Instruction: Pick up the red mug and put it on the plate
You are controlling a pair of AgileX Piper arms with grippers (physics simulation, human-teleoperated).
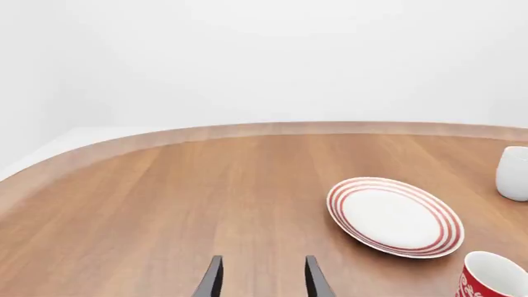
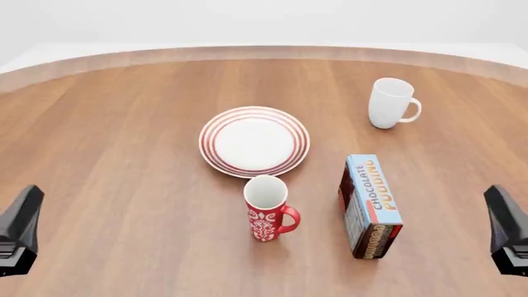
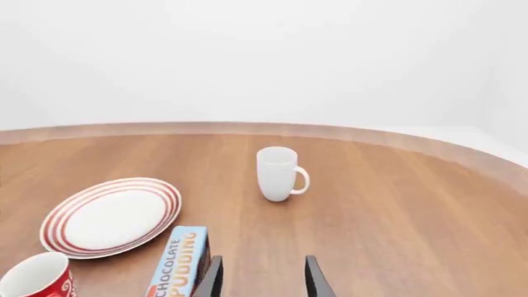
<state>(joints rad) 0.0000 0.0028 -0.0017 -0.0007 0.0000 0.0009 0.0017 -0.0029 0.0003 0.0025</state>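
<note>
Round wooden table point(image 2: 123, 154) bearing plate point(image 2: 254, 142), red mug point(image 2: 266, 216), white mug point(image 2: 389, 103), chocolate pudding box point(image 2: 370, 205).

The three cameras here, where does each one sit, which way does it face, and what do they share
Front view: fixed above and behind the arms, looking forward and down at the table; both hands sit at the bottom corners, left hand, right hand.
Left wrist view: behind the left hand, looking along its open fingers toward the plate.
Right wrist view: behind the right hand, fingers apart, facing the white mug.
Shared: all three show the plate, red mug and white mug; front and right wrist also show the pudding box.
</note>
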